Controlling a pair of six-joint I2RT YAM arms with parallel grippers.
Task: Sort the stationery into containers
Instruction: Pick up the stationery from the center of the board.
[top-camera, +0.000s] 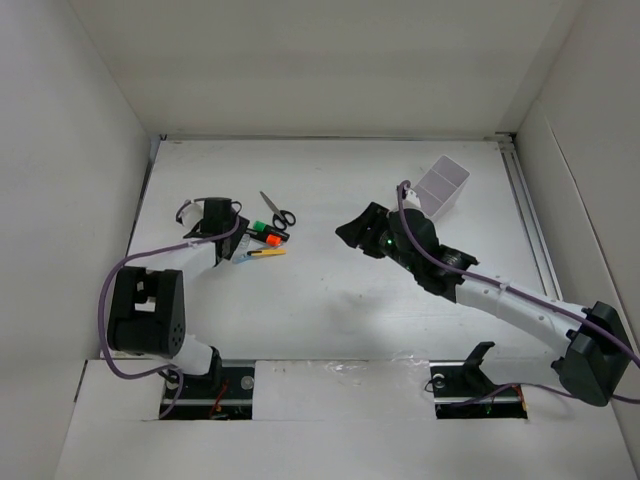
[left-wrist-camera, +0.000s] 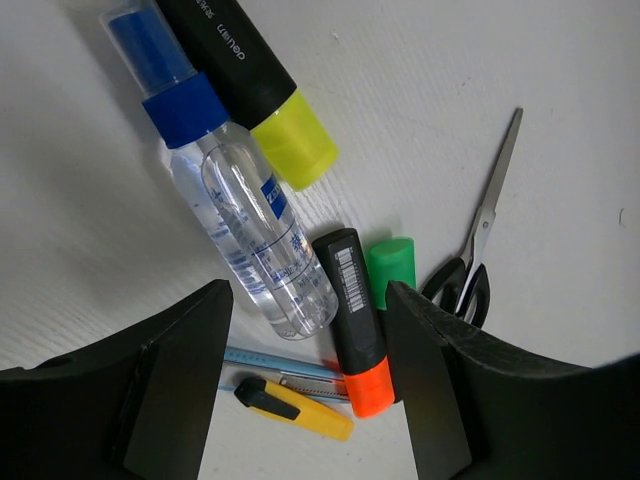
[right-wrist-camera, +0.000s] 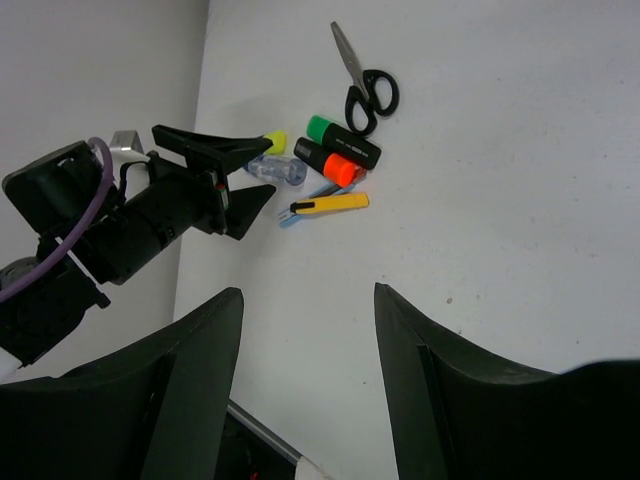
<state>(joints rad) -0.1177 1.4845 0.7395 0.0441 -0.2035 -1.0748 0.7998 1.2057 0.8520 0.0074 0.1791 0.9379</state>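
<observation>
White table inside a white-walled enclosure, both arms mounted at its near edge. The stationery lies in one cluster on the left half of the table, well apart from the white bin, which stands at the far right, just beyond the right arm. The left fingers stand apart with nothing clamped between them; in the left wrist view they frame the end of a clear bottle with a blue cap and the orange highlighter; whether they touch anything cannot be told. The green highlighter lies against the orange one. The black marker, with a yellow cap, lies alongside the bottle. The scissors lie closed on the far side of the cluster, handles just beside the green highlighter, blades pointing away from it. The yellow utility knife and the light-blue pen lie side by side at the near side of the cluster, by the orange cap. The right fingers are apart and hold nothing, above bare table near the middle, aimed toward the cluster and well apart from it
</observation>
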